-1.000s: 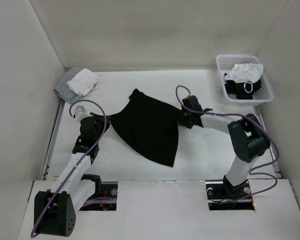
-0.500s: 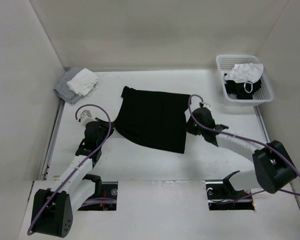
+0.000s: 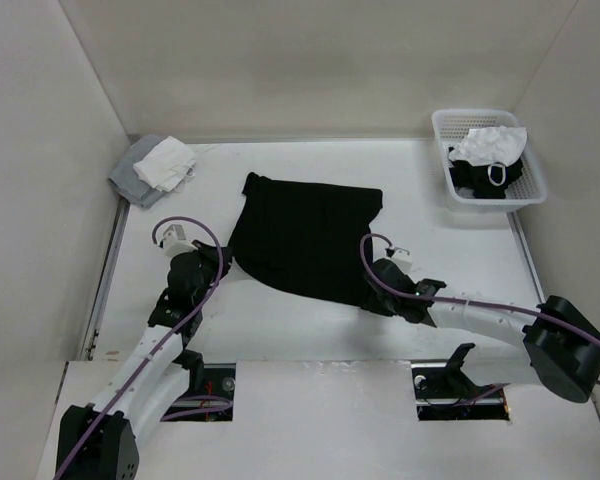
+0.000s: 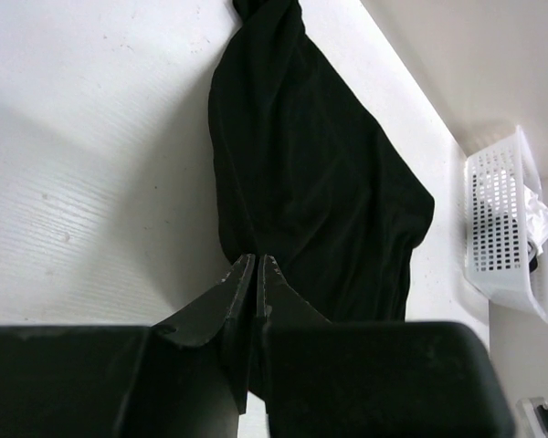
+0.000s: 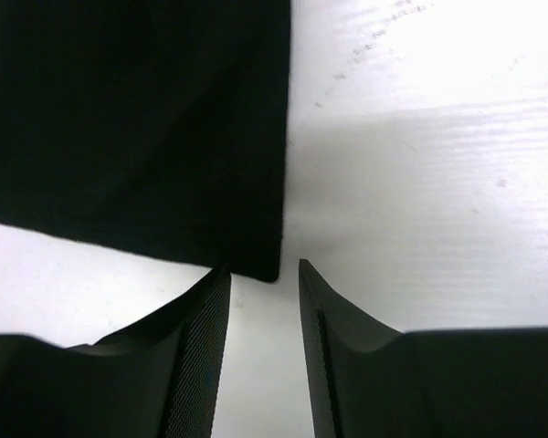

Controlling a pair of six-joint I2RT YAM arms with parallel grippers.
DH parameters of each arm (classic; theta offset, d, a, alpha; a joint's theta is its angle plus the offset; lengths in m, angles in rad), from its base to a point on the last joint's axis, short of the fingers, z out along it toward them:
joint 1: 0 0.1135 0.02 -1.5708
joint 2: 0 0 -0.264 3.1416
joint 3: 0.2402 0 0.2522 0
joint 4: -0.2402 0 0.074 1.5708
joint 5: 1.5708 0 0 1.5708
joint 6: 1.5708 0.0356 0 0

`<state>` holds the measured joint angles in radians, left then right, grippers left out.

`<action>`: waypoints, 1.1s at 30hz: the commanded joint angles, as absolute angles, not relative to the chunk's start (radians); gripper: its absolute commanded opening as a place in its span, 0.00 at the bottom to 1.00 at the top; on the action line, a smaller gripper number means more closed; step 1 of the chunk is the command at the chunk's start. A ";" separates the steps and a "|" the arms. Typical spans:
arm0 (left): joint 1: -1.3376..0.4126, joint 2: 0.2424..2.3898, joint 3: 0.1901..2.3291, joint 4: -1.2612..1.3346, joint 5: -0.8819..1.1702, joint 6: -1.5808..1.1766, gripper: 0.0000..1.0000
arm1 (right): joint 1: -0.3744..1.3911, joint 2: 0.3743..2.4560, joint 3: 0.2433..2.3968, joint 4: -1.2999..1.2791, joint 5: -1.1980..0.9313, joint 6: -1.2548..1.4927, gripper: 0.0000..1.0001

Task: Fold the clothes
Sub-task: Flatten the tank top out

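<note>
The clothes (image 3: 305,235) are one black garment spread nearly flat on the white table, with a bunched sleeve at the far left. My left gripper (image 3: 223,260) is at the garment's near-left corner. In the left wrist view its jaws (image 4: 256,262) are pressed together at the edge of the black fabric (image 4: 320,192). My right gripper (image 3: 368,297) sits low at the near-right corner. The right wrist view shows it open (image 5: 263,269), with the garment's corner (image 5: 137,119) lying on the table just past the fingertips and nothing between them.
A white basket (image 3: 440,125) with white and black cloth stands at the far right, also visible in the left wrist view (image 4: 498,228). A grey-and-white cloth pile (image 3: 160,165) lies at the far left corner. Walls close the table on three sides.
My right gripper moved toward the near edge to the garment's near-right corner, opened, and is now closing to grasp the corner. The left gripper drew back slightly, still shut.
</note>
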<state>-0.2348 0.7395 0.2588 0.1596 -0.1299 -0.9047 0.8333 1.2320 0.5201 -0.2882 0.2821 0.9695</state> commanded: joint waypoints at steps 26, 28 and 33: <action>-0.402 0.479 0.690 -0.026 -0.284 -0.838 0.00 | 0.929 0.637 1.022 -0.756 0.704 0.818 0.00; -0.429 0.472 0.811 -0.047 -0.331 -0.799 0.00 | 0.997 0.629 1.188 -0.805 0.785 0.758 0.00; -0.441 0.506 1.078 -0.049 -0.397 -0.709 0.00 | 1.214 0.724 1.547 -0.787 1.001 0.554 0.00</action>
<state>-0.4377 0.4961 0.9661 -0.0555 -0.3191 -0.7921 1.1320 0.6579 1.4296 -0.7269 0.8036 0.7238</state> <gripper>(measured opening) 0.029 0.006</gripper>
